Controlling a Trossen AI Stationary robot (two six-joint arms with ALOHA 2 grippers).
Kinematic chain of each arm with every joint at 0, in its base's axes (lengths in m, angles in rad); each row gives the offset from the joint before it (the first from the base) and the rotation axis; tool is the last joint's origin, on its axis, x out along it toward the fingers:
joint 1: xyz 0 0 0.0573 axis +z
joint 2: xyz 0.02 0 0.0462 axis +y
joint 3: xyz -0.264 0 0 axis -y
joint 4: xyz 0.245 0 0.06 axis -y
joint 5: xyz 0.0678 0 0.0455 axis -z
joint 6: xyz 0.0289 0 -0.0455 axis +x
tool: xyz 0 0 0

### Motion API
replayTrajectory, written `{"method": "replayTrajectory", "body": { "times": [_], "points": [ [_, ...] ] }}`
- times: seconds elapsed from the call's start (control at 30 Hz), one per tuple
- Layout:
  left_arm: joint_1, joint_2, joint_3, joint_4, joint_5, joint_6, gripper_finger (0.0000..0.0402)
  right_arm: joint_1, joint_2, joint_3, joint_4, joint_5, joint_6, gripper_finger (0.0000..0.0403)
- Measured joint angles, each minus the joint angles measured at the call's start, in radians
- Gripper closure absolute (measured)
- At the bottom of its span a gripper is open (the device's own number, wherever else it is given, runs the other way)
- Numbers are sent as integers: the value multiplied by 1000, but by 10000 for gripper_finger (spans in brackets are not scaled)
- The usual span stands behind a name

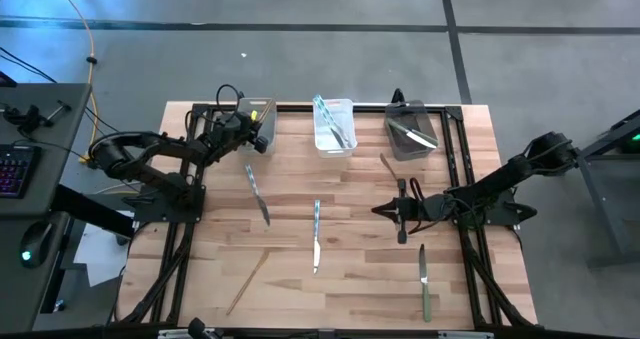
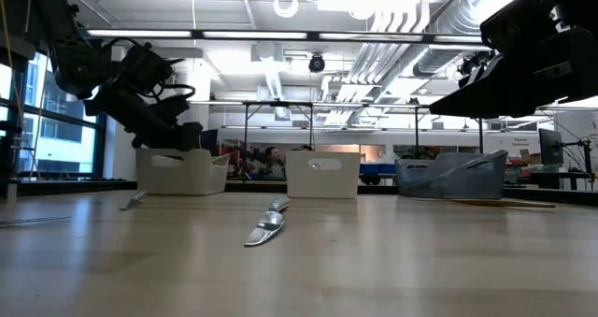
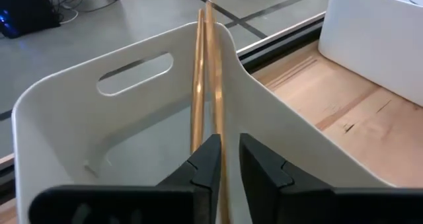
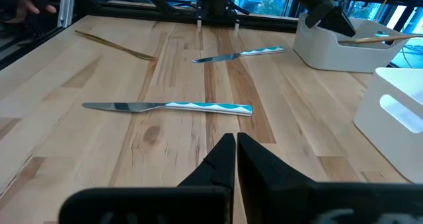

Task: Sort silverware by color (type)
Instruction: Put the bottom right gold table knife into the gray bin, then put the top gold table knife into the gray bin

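My left gripper hangs over the left white bin, open by a narrow gap. Two gold-tan pieces stand in that bin, leaning on its far rim. One of them runs down between the fingers. My right gripper is shut, above the table's right half, touching nothing. Ahead of it lie two teal-handled knives and a gold knife. A dark grey-green knife lies near the right front corner, and another gold piece lies before the right bin. My left gripper comes from above at a slant into the left bin. One gold piece passes through the gap close beside one finger. Whether that finger touches it I cannot tell. The piece's far end rests on the bin's rim.
The middle white bin holds teal-silver pieces, and the grey right bin holds silver ones. All three bins stand along the far edge. Bare wood lies between the scattered pieces. Black frame rails border the table.
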Motion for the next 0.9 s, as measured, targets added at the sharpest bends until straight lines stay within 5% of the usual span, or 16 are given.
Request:
{"method": "replayTrajectory", "body": {
  "times": [0.4,0.9],
  "points": [
    [-31,-106,-13,-4,26,66,350,0,0,0,0,0,0,403],
    [-385,-317,-121,8,28,87,399,-20,0,5,-3,156,33,403]
  ]
}}
